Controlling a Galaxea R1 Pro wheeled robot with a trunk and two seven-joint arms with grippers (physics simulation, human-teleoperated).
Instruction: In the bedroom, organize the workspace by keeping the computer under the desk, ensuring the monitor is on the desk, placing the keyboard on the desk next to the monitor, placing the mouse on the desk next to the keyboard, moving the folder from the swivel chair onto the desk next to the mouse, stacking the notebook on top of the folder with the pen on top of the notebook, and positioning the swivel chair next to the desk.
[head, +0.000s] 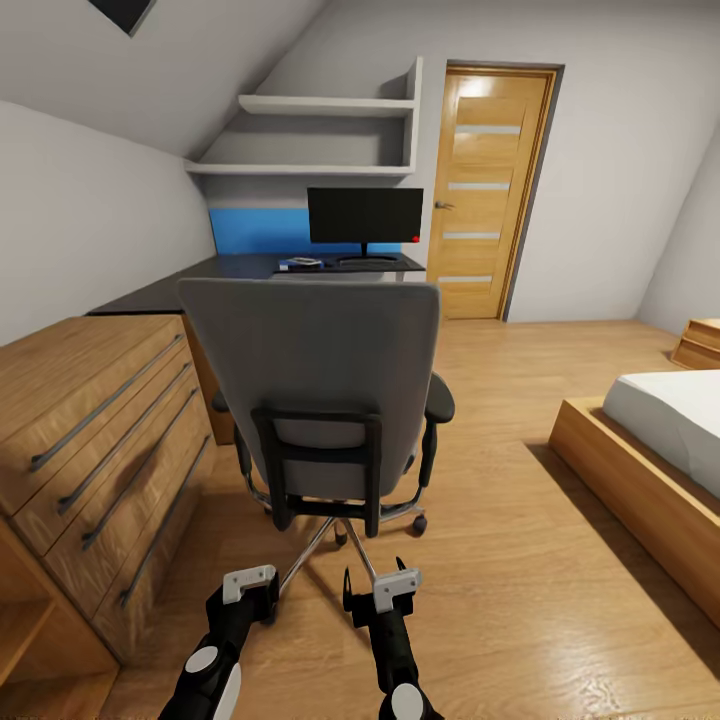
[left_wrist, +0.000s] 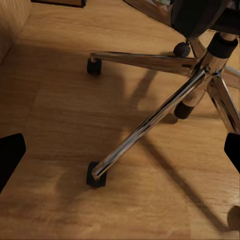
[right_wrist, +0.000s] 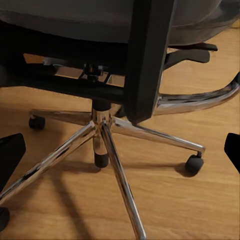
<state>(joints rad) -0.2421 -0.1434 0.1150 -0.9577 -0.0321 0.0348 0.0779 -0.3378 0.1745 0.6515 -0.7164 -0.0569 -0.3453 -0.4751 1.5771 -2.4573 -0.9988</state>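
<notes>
facing the swivel chair (head: 310, 390) from behind, left gripper (head: 250, 585) and right gripper (head: 380, 590) both wide apart and holding nothing, chrome base just ahead of the jaws, desk (head: 230, 268) with monitor (head: 365, 216) beyond the chair

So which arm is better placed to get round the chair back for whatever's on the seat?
Probably right: the right claw hangs closer to the swivel chair back, with open floor on its side. The left claw is hemmed by the wooden drawer unit. The seat is hidden.
</notes>
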